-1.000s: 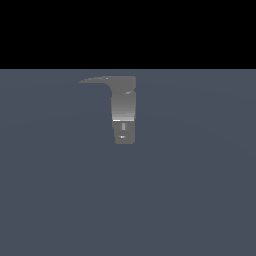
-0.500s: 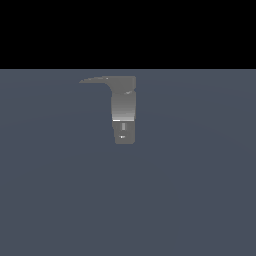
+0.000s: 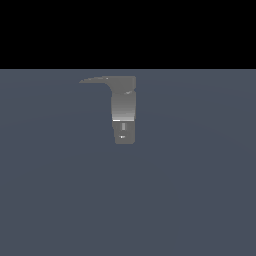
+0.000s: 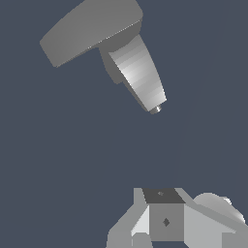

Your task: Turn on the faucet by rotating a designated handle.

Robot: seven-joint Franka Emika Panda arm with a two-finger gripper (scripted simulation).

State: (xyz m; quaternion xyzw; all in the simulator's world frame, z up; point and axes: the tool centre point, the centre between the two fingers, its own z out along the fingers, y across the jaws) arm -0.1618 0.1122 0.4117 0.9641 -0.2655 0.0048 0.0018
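In the wrist view, the nearest thing is the hand (image 4: 167, 227), of which only a blocky grey part shows at the edge of the picture. The fingertips are cut off, so I cannot tell whether it is released or clenched. Nothing is seen between its parts, and it touches nothing that the picture shows.

Farther on, well apart from the hand, stands the faucet (image 4: 138, 72), a grey column with a lighter shaded side that narrows to a small tip. From its wider end the handle (image 4: 89, 29) projects sideways as a flat, broad, dark-grey lever. There is only the plain blue-grey floor (image 4: 58, 169) between the hand and the faucet.

In the exterior view the faucet (image 3: 123, 110) stands upright on the same floor (image 3: 200, 200), a little above the middle of the picture. The handle (image 3: 95, 80) goes out from its top toward the exterior view's left and ends in a thin point. The arm does not appear in this view.

By my judgement the task is at its beginning. The hand has not yet reached the handle, so the approach, the contact and the whole rotation are left to do.
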